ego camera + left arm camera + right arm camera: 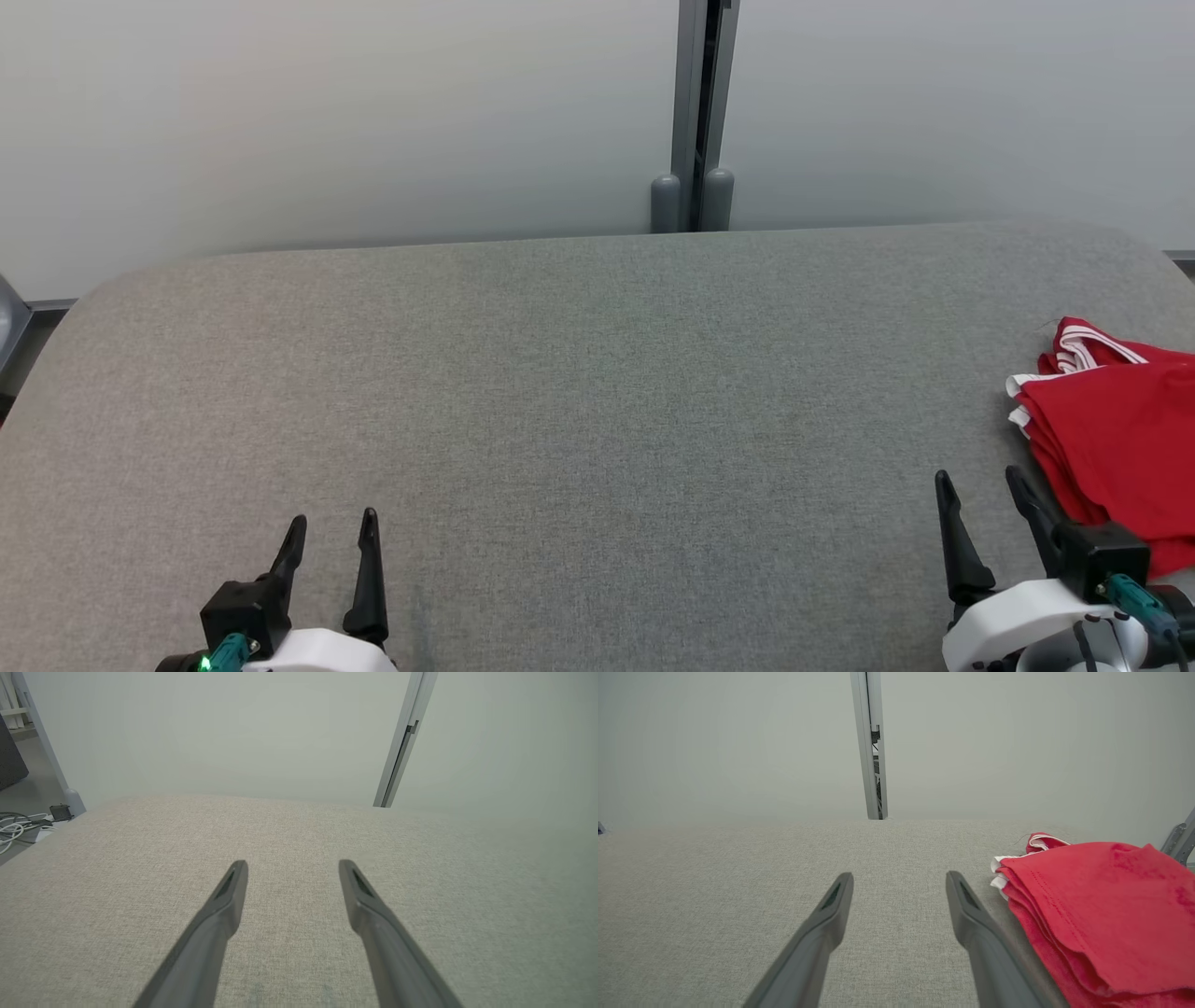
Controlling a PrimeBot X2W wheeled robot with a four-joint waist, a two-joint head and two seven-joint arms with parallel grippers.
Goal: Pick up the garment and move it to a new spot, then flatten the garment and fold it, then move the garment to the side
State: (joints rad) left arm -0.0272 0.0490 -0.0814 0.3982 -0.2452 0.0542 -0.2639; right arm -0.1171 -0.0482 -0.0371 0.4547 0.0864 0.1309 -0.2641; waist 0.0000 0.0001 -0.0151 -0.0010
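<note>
The garment (pixel 1116 439) is red with white trim and lies folded in a stack at the right edge of the grey padded table (pixel 579 401). In the right wrist view the garment (pixel 1101 919) sits just right of my right fingers. My right gripper (pixel 980 490) is open and empty at the lower right, its right finger close beside the fabric's left edge. At the lower left my left gripper (pixel 333 527) stands open with nothing between its fingers. Both grippers, left (pixel 293 867) and right (pixel 900 879), hover low over bare table cloth.
A pale wall with a grey vertical post (pixel 695 112) stands behind the table's far edge. Off the table's left side, the left wrist view shows white cables (pixel 18 828) on the floor. A grey metal bracket (pixel 1178 840) sits past the garment.
</note>
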